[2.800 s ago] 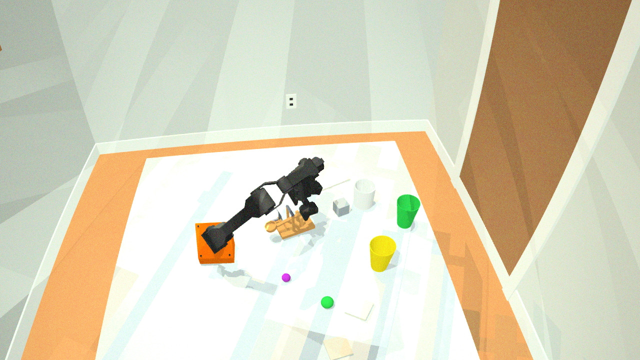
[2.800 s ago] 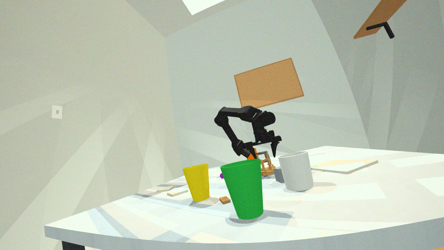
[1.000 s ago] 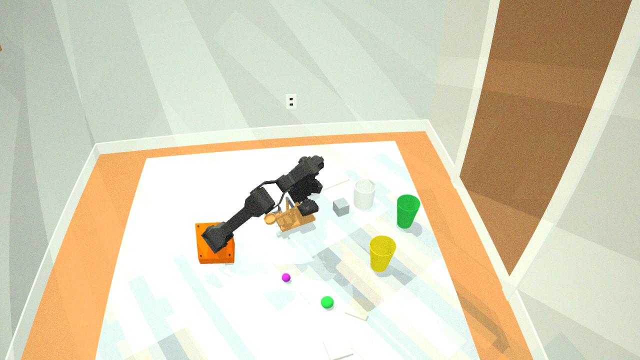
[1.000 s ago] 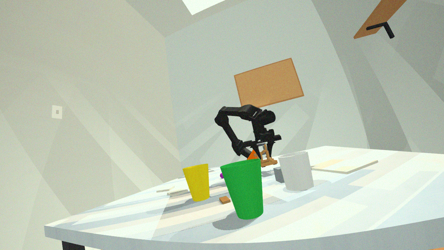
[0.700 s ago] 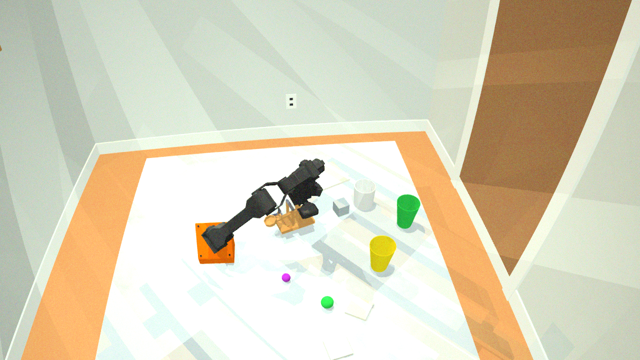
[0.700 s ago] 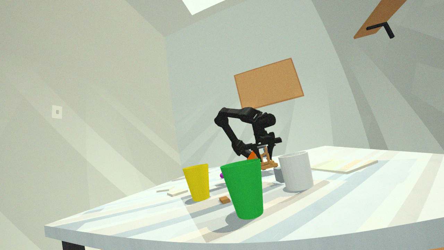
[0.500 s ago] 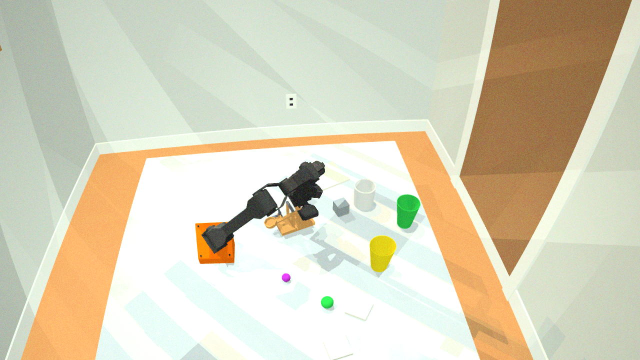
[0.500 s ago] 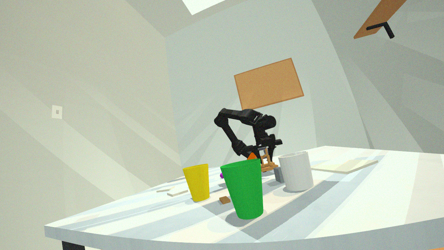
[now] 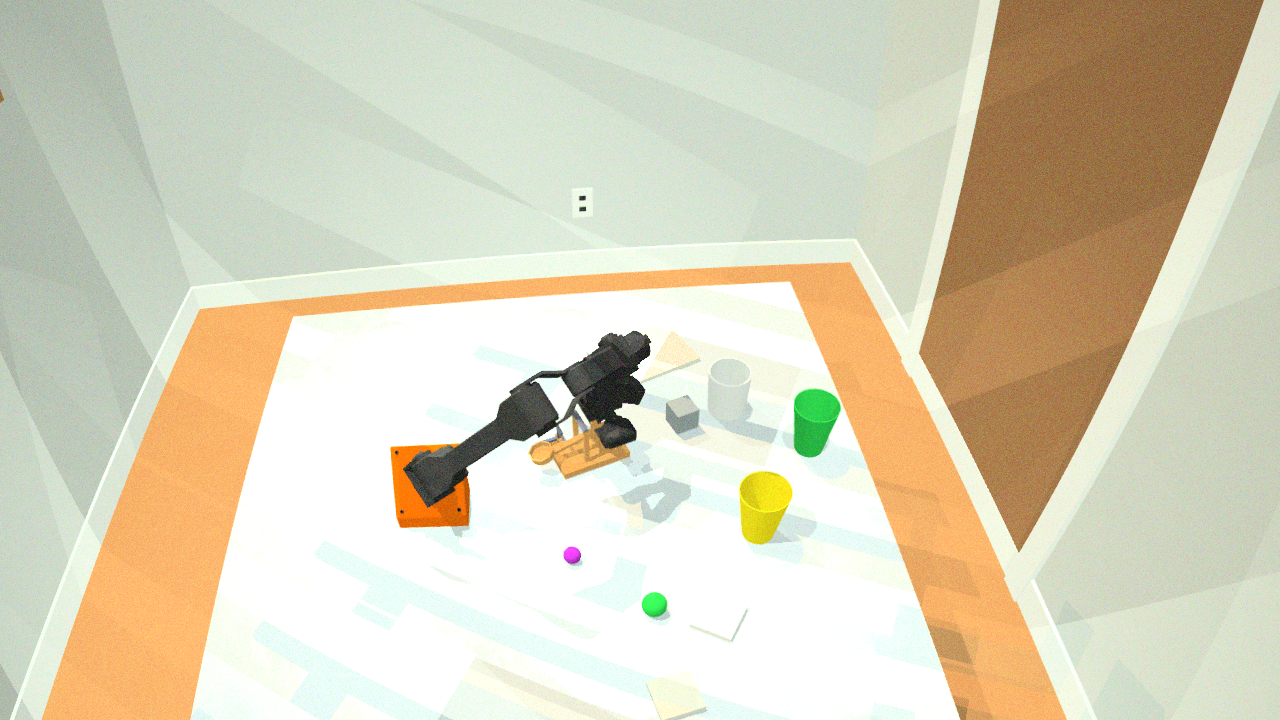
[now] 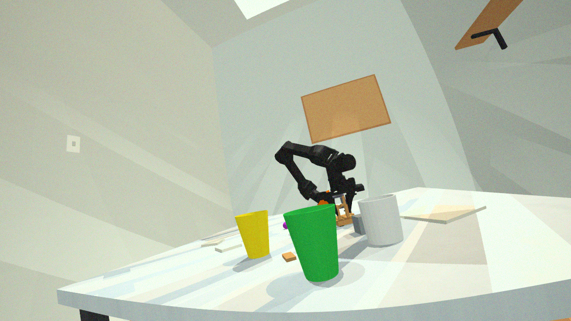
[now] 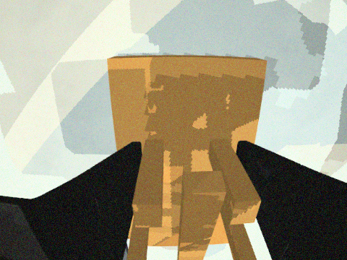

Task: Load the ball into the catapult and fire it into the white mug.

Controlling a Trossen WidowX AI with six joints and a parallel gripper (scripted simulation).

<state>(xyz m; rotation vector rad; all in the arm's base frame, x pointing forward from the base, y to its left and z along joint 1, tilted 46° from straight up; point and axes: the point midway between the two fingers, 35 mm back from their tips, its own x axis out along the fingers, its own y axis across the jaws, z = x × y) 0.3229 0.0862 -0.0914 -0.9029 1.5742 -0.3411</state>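
orange base (image 9: pixel 434 518) (image 10: pixel 323 203): left of catapult in top view; arm reaches over catapult from here
scoop (image 9: pixel 541 453): catapult's base-side end, no ball seen in it; shot presumably goes toward the cups
magenta ball (image 9: pixel 571 555) (image 10: pixel 285 225): below catapult in top view, loose; likely the ammo, though task names no colour
catapult (image 9: pixel 595 462) (image 10: pixel 345 220) (image 11: pixel 188 79): between orange base and cups; still to be loaded
gripper (image 9: pixel 602 438) (image 10: pixel 343 210) (image 11: pixel 190 149): closed on catapult's uprights, a finger outside each; straddle grip probably meant for turning or sliding it to aim
green ball (image 9: pixel 654 604): below and right of catapult, farther off than magenta; maybe a distractor
grey block (image 9: pixel 682 413) (image 10: pixel 358 224): right of catapult, on mug side; could obstruct a low shot
white mug (image 9: pixel 729 389) (image 10: pixel 381 221): right of catapult beyond grey block, upright, mouth up to catch; the target
yellow cup (image 9: pixel 760 510) (image 10: pixel 254 235): right of and below catapult; wrong target
green cup (image 9: pixel 812 425) (image 10: pixel 313 243): right of catapult, past mug; wrong target
next: likely set aim, release, then load
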